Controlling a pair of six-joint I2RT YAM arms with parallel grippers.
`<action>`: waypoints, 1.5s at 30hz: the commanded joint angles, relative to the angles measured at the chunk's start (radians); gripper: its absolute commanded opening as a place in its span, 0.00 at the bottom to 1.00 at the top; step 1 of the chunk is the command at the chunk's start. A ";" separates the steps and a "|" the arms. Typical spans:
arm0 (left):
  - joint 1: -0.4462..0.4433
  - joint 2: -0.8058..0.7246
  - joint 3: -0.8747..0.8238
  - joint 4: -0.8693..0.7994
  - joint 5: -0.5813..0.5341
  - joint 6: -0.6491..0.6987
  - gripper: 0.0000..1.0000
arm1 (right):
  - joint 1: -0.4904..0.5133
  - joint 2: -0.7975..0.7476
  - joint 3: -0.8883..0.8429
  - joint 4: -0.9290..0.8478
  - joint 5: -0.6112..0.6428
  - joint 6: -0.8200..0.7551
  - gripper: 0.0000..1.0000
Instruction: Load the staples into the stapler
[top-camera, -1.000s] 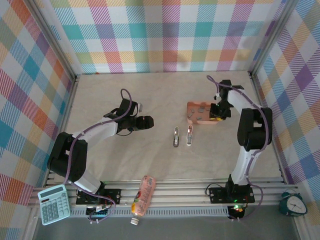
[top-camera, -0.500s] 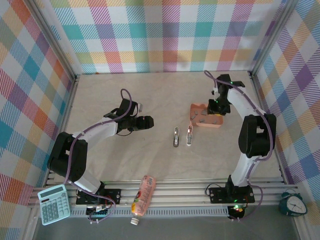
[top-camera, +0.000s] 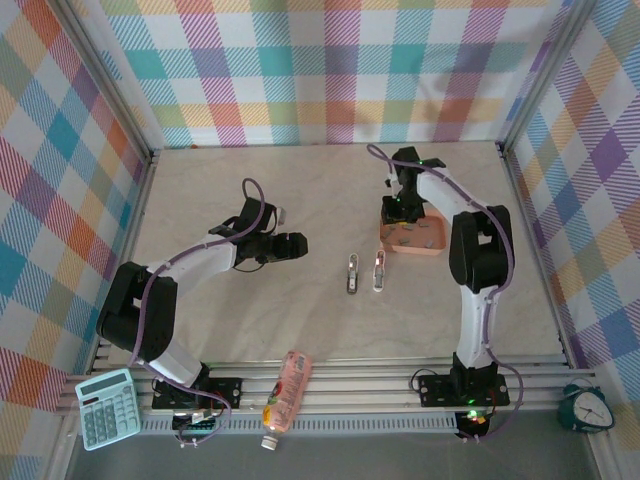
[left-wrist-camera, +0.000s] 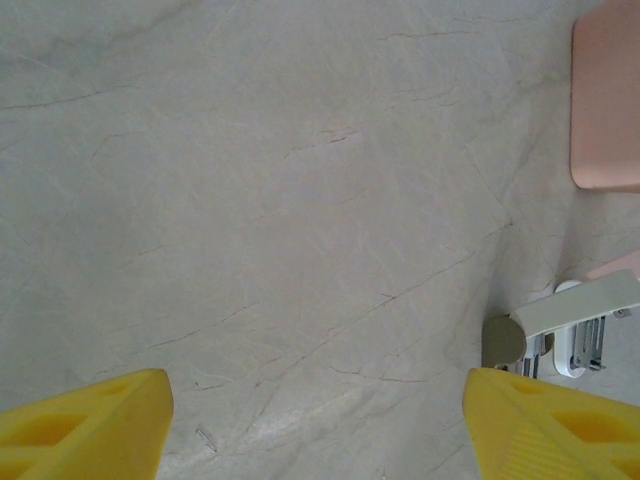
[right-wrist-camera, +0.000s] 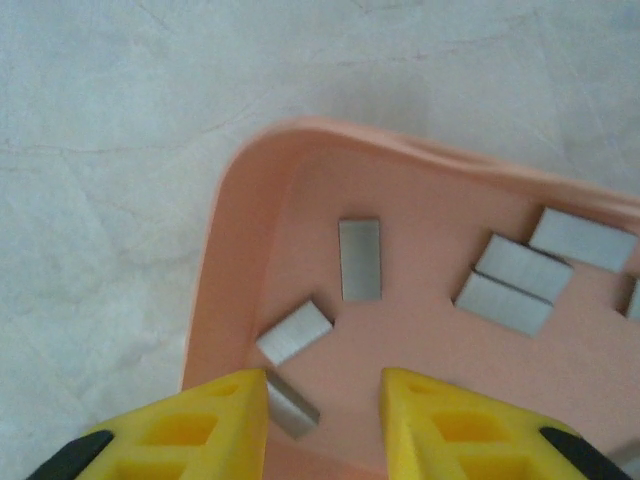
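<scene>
Hovering above the staples (right-wrist-camera: 360, 260) in the tray (right-wrist-camera: 215, 290) — right tool (right-wrist-camera: 325, 400) parted, left tool (left-wrist-camera: 315, 400) spread wide

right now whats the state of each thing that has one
pink tray, right way up, not empty
staple strips, loose, lying flat in the pink tray
right hand, open above the pink tray
left hand, open, empty
staplers, lying side by side, unheld
bottle, on its side

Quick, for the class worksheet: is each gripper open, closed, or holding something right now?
Left gripper: open, holding nothing.
Right gripper: open, holding nothing, poised over the staples in the pink tray.
</scene>
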 joint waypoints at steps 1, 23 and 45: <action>0.006 0.006 0.026 -0.011 -0.004 0.019 0.76 | 0.005 0.008 -0.001 0.088 -0.001 0.006 0.34; 0.006 0.013 0.028 -0.011 0.000 0.020 0.76 | 0.005 0.072 -0.053 0.155 0.043 0.016 0.32; 0.007 0.015 0.029 -0.011 0.004 0.021 0.76 | 0.005 0.095 -0.035 0.131 0.012 0.030 0.20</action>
